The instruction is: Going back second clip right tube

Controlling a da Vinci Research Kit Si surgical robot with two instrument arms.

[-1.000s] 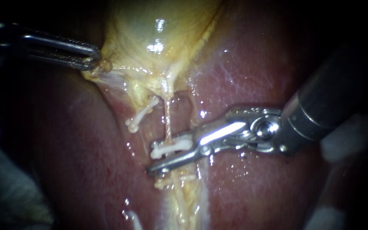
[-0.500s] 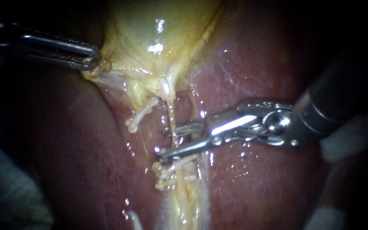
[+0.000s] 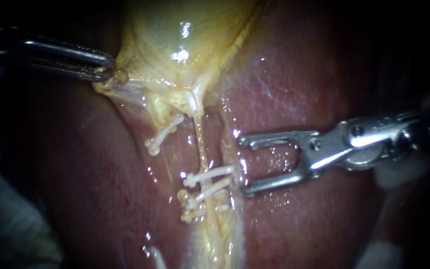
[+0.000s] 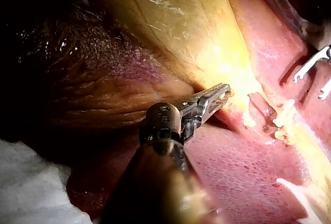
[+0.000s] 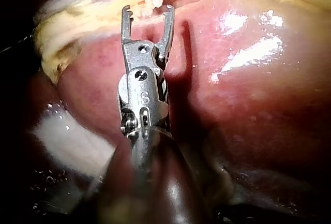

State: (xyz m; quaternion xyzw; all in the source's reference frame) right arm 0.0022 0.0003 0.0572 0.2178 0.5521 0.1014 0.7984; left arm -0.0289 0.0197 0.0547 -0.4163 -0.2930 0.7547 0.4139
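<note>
Clips [image 3: 207, 175] on right tube [image 3: 201, 144] lie beside right instrument [image 3: 242, 167].

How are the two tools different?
The left instrument has its jaws shut on the gallbladder; the right instrument has its jaws wide open, empty. The left sits up by the gallbladder; the right sits lower, beside the clips on the tube. Both are thin, shiny metal.

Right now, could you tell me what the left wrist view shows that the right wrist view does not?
Only the left wrist view shows the left instrument, its jaws shut on the edge of the gallbladder. Only the right wrist view shows the right instrument with its hinge and shaft. Both show that instrument's open, empty jaws, the cluster of white clips just ahead of them, and the liver.
</note>
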